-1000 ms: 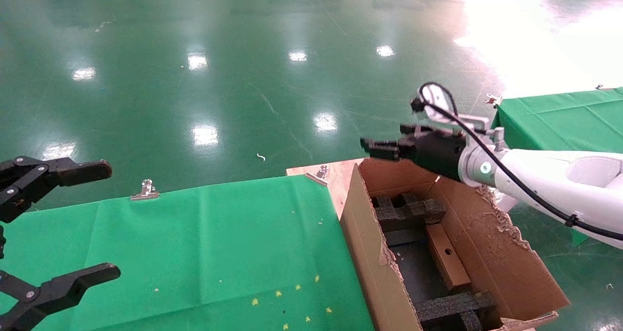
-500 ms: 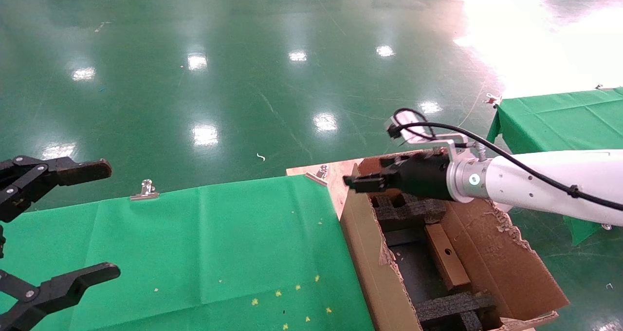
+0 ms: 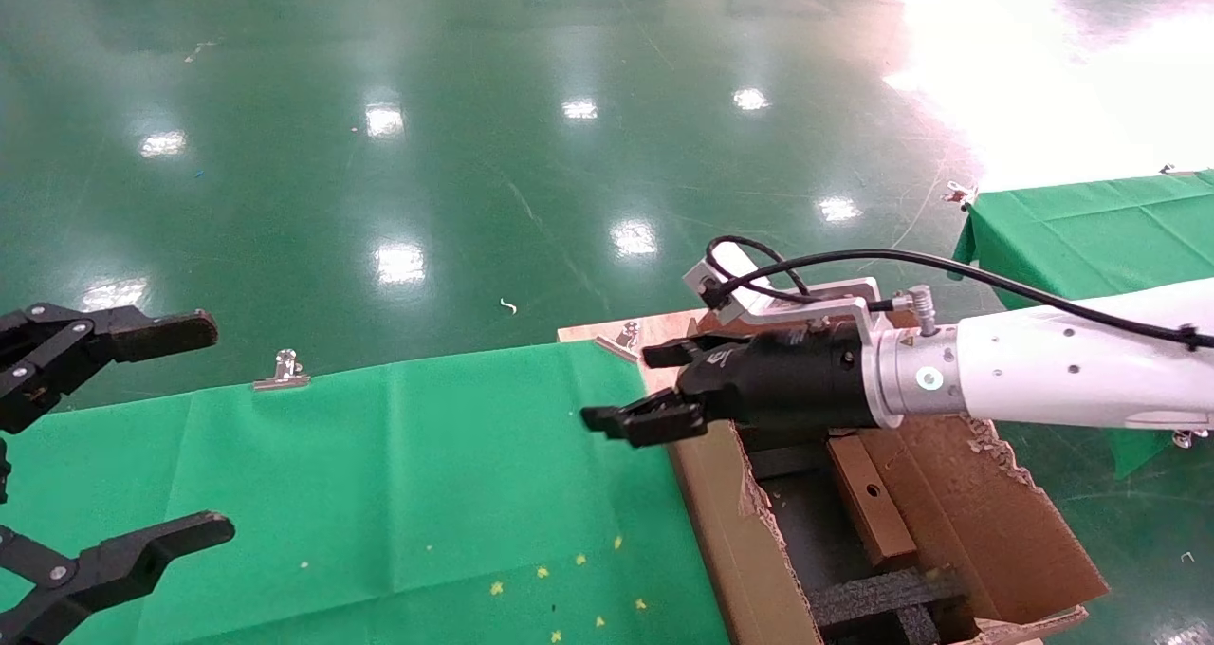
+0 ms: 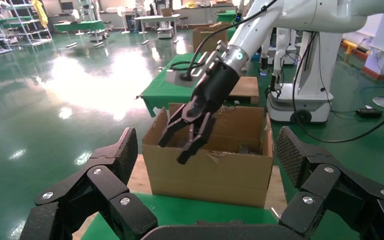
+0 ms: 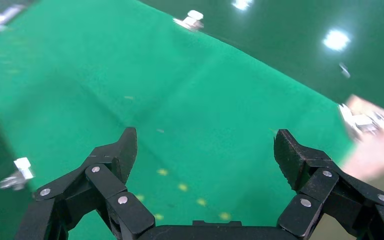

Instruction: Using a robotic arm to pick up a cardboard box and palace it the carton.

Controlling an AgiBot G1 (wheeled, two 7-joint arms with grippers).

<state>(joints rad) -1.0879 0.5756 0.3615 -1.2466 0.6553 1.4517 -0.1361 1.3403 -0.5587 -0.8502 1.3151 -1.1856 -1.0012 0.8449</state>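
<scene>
One cardboard box [image 3: 869, 503] in one carton [image 3: 986, 522].

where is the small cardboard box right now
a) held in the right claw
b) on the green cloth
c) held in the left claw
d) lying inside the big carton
d: the small cardboard box lies inside the carton among black foam, while the right claw hangs open and empty over the carton's edge.

Lighting was bright and even overhead. The glossy green floor [image 3: 531, 152] carried scattered lamp reflections, with a blown-out glare patch at two o'clock in the head view. The right wrist view showed motion blur across the green cloth [image 5: 180, 100]. Shadows were soft.
</scene>
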